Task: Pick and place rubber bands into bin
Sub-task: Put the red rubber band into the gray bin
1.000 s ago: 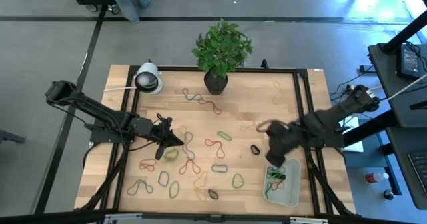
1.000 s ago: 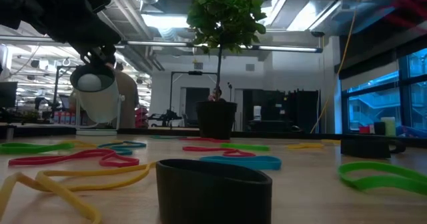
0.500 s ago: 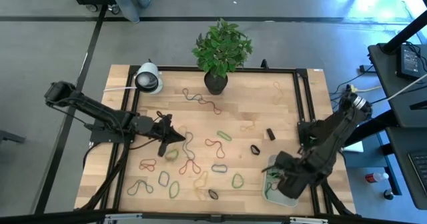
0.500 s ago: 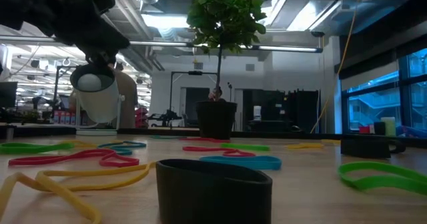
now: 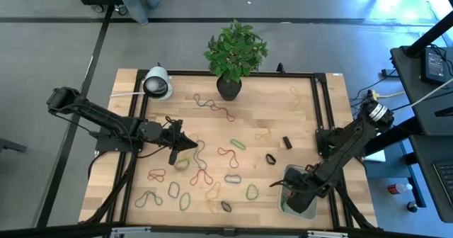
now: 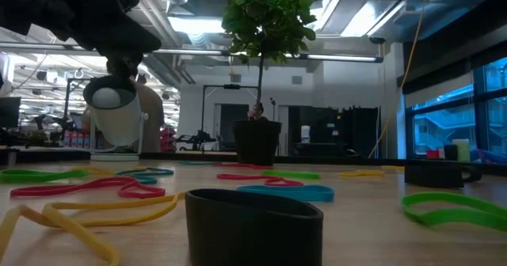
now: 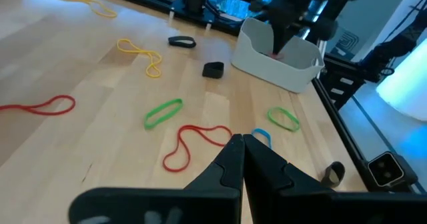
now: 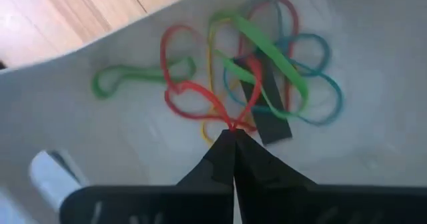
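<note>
Rubber bands lie scattered over the middle and near part of the wooden surface, in green, red, yellow, blue and dark loops, some oval and some long and twisted. A potted plant stands at the far edge, with a white lamp near the far left corner.

The left arm reaches in from the left side, and the left gripper sits well above the surface over the scattered loops, its jaws pressed together with nothing between them; a long red loop lies just ahead of its tips in the left wrist view.

The bin sits at the near right corner (pale plastic, with rounded corners). The right arm bends down over it, and the right gripper is lowered into it. Its jaws are together, their tips touching a red band at the edge of a tangled pile of green, red, yellow, blue and black bands on the bin floor; whether that band is pinched cannot be told.

A small dark block lies apart from the bin, farther up the surface.
</note>
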Available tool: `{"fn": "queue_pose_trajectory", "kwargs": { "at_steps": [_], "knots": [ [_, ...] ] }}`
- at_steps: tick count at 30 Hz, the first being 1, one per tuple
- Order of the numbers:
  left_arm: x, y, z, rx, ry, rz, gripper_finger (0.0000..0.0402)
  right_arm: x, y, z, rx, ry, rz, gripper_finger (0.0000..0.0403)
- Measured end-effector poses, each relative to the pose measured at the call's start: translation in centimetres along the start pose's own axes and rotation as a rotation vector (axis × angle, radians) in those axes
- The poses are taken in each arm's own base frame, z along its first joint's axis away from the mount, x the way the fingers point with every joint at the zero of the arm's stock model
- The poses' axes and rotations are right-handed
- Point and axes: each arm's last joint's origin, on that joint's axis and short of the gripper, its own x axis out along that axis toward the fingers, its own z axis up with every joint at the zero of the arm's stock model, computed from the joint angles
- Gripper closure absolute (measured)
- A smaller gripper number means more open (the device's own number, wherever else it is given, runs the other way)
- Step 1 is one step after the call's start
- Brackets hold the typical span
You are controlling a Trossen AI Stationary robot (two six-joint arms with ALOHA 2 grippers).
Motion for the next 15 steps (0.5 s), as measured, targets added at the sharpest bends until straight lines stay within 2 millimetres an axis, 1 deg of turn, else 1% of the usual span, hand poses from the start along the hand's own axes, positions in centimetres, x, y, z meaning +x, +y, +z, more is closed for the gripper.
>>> {"fn": "queue_pose_trajectory", "kwargs": {
  "at_steps": [3, 6, 15],
  "knots": [
    [0.0, 0.0, 0.0, -0.012, 0.000, 0.000, 0.0400, 0.9, -0.2, -0.1, -0.003, 0.041, 0.045, 0.0400],
    [0.0, 0.0, 0.0, -0.019, 0.000, 0.000, 0.0400, 1.1, -0.3, -0.2, -0.001, 0.081, 0.049, 0.0386],
    [0.0, 0.0, 0.0, -0.018, 0.004, -0.007, 0.0400, -0.2, 1.0, -0.2, -0.010, 0.092, 0.100, 0.0309]
  ]
}}
